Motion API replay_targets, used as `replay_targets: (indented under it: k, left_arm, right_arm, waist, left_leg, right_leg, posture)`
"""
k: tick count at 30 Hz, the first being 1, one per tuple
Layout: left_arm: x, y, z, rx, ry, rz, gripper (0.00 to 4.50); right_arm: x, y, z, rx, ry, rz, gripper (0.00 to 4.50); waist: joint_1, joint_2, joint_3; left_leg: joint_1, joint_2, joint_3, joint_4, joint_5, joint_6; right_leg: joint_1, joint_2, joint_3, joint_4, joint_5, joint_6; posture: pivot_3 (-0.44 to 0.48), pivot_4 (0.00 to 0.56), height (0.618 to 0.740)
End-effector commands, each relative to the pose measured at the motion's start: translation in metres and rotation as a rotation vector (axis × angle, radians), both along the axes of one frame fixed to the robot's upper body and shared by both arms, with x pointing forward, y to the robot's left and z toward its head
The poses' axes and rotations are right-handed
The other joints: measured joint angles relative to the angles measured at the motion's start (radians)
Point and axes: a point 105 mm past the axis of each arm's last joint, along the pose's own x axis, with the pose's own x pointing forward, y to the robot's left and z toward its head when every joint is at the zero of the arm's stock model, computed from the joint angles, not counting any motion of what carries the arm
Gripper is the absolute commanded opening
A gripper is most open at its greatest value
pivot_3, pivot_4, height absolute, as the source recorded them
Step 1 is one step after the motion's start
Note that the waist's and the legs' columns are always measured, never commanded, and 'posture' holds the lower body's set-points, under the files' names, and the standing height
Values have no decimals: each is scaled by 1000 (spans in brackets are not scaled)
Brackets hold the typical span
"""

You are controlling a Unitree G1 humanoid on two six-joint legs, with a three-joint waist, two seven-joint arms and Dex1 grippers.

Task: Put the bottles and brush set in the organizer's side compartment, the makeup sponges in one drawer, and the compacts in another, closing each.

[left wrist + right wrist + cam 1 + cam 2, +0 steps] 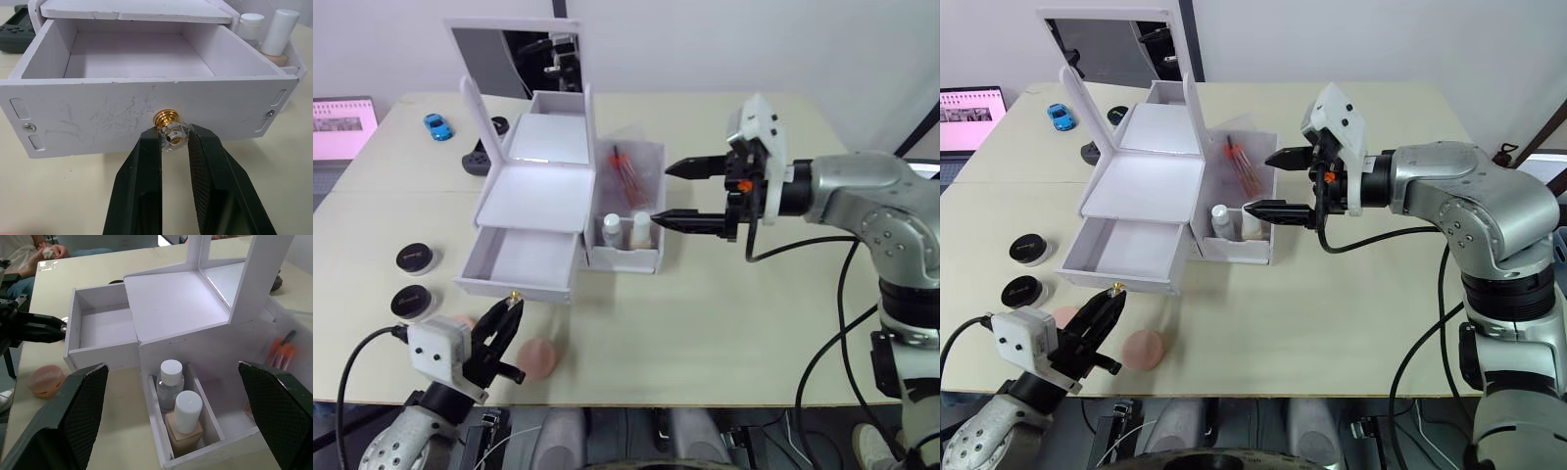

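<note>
So the white organizer (543, 196) sits in the middle of the table (754, 313) with its mirror lid up, and everything else is easiest to place off that. Its bottom drawer (521, 266) is pulled out toward the robot and looks empty inside. The left gripper (173, 142) is right at the front of that drawer, fingers nearly closed, pinching the little gold knob (167, 121) between them.

The side compartment (628, 217) is on the organizer's right. Two bottles (178, 413) stand upright at its front end, one clear with a white cap and one beige, with a small gap between them. The brush set (626, 172), orange handles in a clear sleeve, lies further back in the same compartment.

The right gripper (674, 194) hovers just to the right of that compartment with its fingers spread wide apart and nothing in them.

Two pink sponges (537, 358) are on the table in front of the open drawer, close to the left gripper. Two black round compacts (415, 258) sit to the left of the organizer, one nearer the robot than the other. Behind the organizer on the left there's a small blue toy car (437, 126).
</note>
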Motion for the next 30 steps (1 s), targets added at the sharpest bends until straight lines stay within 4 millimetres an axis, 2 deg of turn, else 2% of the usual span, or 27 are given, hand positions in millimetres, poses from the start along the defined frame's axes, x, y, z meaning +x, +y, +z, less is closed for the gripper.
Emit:
replay_targets:
  k: [1,2,4,7,10,15,18,21,23,26,30]
  left_arm:
    - [-2,4,-6,-4,29,7,253]
    - [-2,4,-6,-6,29,6,253]
    - [-3,4,0,-30,11,-13,1290]
    - [-20,3,17,-32,-42,-101,2785]
    - [-40,23,21,-8,-19,-96,4447]
    - [-61,56,23,68,53,-117,4480]
    - [-68,72,26,214,89,-213,4480]
    - [-69,105,33,306,158,-280,4480]
    - [-64,133,42,297,217,-267,4480]
    - [-56,162,56,312,264,-257,4480]
    - [-29,198,88,404,225,-201,4480]
  right_arm:
    - [-2,-1,6,5,-41,3,4500]
    - [-2,-1,6,5,-42,3,4500]
    - [-1,-1,6,6,-44,4,4500]
    - [0,2,5,2,-38,10,4500]
    - [2,3,6,4,-43,14,4500]
    - [4,9,8,26,-49,52,4500]
    - [-4,13,10,49,-23,143,4500]
    - [-13,6,14,50,-15,251,4500]
    - [-15,-4,16,46,14,300,4500]
    - [-18,-16,16,36,44,337,4500]
    - [-25,-40,18,5,86,343,4500]
  waist:
    - [1,0,0]
    - [1,0,0]
    - [1,0,0]
    - [-1,-1,0]
    - [0,0,0]
    - [2,0,1]
    - [1,0,1]
    - [2,0,1]
    - [4,1,1]
    - [1,2,1]
    - [4,1,1]
  left_leg:
    - [0,0,0,0,0,0]
    - [-1,0,0,0,0,0]
    - [-1,0,0,0,0,0]
    - [-3,0,0,0,0,0]
    - [-5,0,0,0,0,0]
    - [-9,0,-1,2,0,0]
    - [-10,0,-1,3,0,0]
    - [-10,0,-1,3,0,0]
    - [-10,0,-1,2,0,0]
    - [-11,0,-1,2,0,0]
    - [-11,0,-1,0,0,0]
  right_leg:
    - [0,0,0,0,0,0]
    - [0,0,0,0,0,0]
    - [0,0,0,0,0,0]
    - [-3,0,0,0,0,0]
    - [-4,0,0,0,0,0]
    - [-12,-1,-1,-1,0,0]
    - [-12,-1,-2,-2,0,0]
    - [-12,-1,-3,-2,0,0]
    - [-13,-1,-3,-2,0,0]
    - [-13,-1,-3,-1,0,0]
    - [-15,-1,-4,0,0,-1]
  posture:
    - [0,150,725]
    - [0,150,725]
    - [0,150,725]
    - [0,150,725]
    - [0,150,725]
    - [0,150,725]
    - [0,150,725]
    - [0,150,725]
    - [0,150,725]
    - [0,150,725]
    - [0,150,725]
